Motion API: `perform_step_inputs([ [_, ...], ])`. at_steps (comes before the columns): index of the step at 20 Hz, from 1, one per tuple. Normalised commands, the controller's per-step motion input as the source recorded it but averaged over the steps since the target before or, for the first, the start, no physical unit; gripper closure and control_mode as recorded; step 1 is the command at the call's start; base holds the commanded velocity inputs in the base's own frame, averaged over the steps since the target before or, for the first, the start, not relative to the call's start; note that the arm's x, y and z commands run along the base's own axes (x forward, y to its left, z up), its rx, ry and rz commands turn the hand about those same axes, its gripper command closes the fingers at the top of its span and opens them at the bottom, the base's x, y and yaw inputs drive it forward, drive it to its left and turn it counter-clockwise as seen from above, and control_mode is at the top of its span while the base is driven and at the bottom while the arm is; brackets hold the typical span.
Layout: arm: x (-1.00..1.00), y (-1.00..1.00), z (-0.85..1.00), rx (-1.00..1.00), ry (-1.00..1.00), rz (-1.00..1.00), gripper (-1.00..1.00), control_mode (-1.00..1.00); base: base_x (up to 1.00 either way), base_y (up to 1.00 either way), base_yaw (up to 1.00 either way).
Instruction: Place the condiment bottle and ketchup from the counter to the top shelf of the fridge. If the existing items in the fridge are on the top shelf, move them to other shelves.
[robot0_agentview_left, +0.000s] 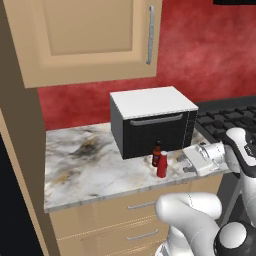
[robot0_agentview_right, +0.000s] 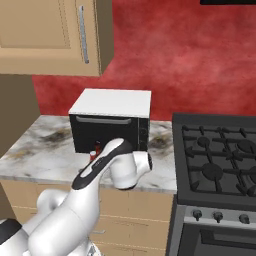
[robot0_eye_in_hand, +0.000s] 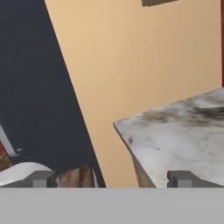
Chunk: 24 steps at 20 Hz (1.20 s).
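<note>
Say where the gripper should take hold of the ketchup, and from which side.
Grip the ketchup around its red cylindrical body, coming from the open counter front. It stands upright; the condiment bottle and toaster oven stand close behind it. The gripper is open beside it.

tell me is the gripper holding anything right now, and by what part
Nothing is held. The gripper is open with only air between its fingertips; the ketchup and condiment bottle stand untouched on the counter.

Even, flat, bright light with no glare falls over the counter (robot0_agentview_left: 90, 165), only a faint soft shadow at six o'clock under the black oven (robot0_agentview_left: 150, 125), every edge sharp, unblurred, undistorted.
</note>
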Motion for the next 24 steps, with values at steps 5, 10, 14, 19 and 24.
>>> perform_step_inputs([
  [5, 0.0, 0.19, 0.0, 0.0, 0.0, 0.0, -1.0, -1.0, 0.0, 0.0, 0.0],
  [10, 0.0, 0.09, 0.0, 0.0, 0.0, 0.0, -1.0, -1.0, 0.0, 0.0, 0.0],
  [14, 0.11, 0.01, -0.01, 0.0, -0.01, -0.01, -1.0, -1.0, 0.0, 0.0, 0.0],
  [19, 0.43, -0.22, -0.03, 0.0, -0.02, -0.06, -1.0, -1.0, 0.0, 0.0, 0.0],
  [24, 0.38, -0.18, 0.0, 0.0, 0.0, 0.0, -1.0, -1.0, 0.0, 0.0, 0.0],
])
